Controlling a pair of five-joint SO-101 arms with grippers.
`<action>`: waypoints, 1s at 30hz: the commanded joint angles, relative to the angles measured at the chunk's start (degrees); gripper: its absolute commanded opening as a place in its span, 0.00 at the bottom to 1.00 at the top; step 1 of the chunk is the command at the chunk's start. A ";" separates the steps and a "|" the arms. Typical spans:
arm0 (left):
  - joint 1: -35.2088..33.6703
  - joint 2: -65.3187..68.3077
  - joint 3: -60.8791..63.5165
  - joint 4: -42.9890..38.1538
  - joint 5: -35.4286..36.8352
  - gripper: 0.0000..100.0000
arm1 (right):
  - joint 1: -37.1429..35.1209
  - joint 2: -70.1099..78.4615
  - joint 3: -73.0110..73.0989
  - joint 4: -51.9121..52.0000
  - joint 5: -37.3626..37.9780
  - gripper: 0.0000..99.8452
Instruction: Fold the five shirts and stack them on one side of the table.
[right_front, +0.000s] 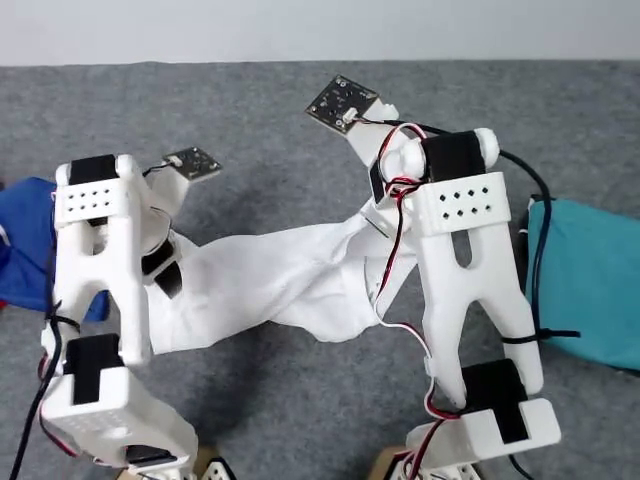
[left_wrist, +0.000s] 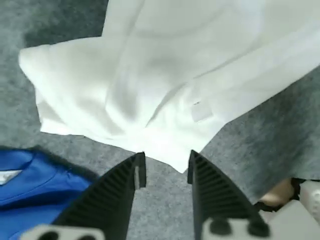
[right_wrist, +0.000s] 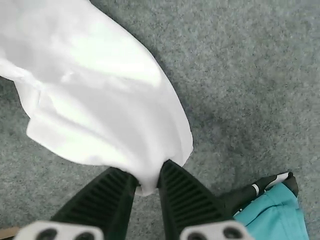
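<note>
Crumpled white cloth shirt (right_front: 290, 275) sprawled across the middle of the grey felt table (right_front: 250, 110), strung between both arms. One edge pinched tight between the fingers of the right gripper (right_wrist: 149, 175). Left gripper (left_wrist: 166, 159) just off the shirt's opposite edge, fingers spread, gripping nothing. Bright blue shirt (right_front: 25, 240) bunched beside the left arm at the table's edge; teal shirt (right_front: 590, 280) beside the right arm.
</note>
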 joint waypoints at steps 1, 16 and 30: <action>0.09 0.35 0.84 1.23 -1.05 0.15 | 1.01 -0.13 -3.25 -0.57 0.53 0.01; 0.09 16.62 4.18 -13.54 0.35 0.16 | 1.01 -0.13 -3.08 -0.66 0.53 0.01; 0.97 -13.10 3.56 -8.18 0.79 0.00 | 6.11 -0.66 -4.92 -1.71 0.62 0.01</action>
